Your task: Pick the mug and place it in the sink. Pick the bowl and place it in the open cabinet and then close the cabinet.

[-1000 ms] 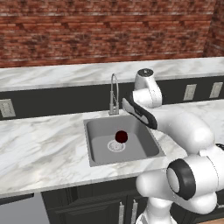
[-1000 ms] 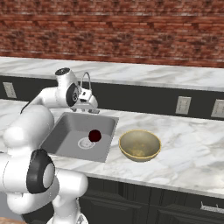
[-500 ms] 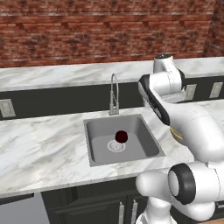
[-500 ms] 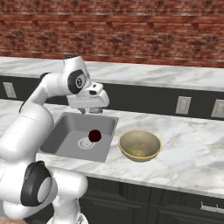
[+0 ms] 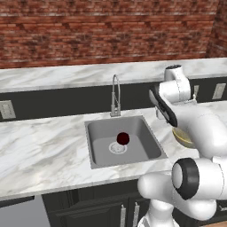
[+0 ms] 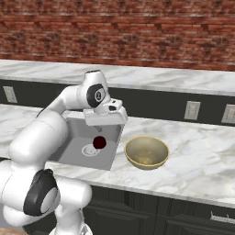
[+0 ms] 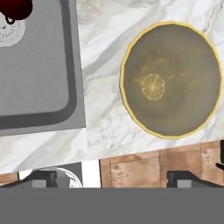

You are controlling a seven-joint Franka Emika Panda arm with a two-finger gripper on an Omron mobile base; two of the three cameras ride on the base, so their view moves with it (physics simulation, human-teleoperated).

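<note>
The dark red mug (image 5: 123, 138) lies in the grey sink (image 5: 146, 137), beside the round drain; it also shows as the mug (image 6: 99, 142) and the mug (image 7: 15, 8). The cream-beige bowl (image 6: 146, 152) stands upright on the marble counter just right of the sink (image 6: 69, 151). In the left base view the bowl (image 5: 183, 137) is half hidden by my arm. My gripper (image 6: 106, 123) hangs open above the counter over the sink's right edge, holding nothing. From the hand, the gripper (image 7: 113, 179) looks down on the bowl (image 7: 170, 78) and the sink (image 7: 39, 70). The cabinet is in view.
A tall chrome faucet (image 5: 115, 95) rises behind the sink. A dark backsplash with outlets (image 6: 192, 110) carries a raised marble ledge, with a brick wall above it. Bare marble counter (image 5: 40, 150) stretches left of the sink and right of the bowl. Black base cabinets (image 6: 151, 211) run below.
My arm has swung from beside the faucet to the right, toward the bowl, with the gripper staying open. The mug and the bowl have not moved.
</note>
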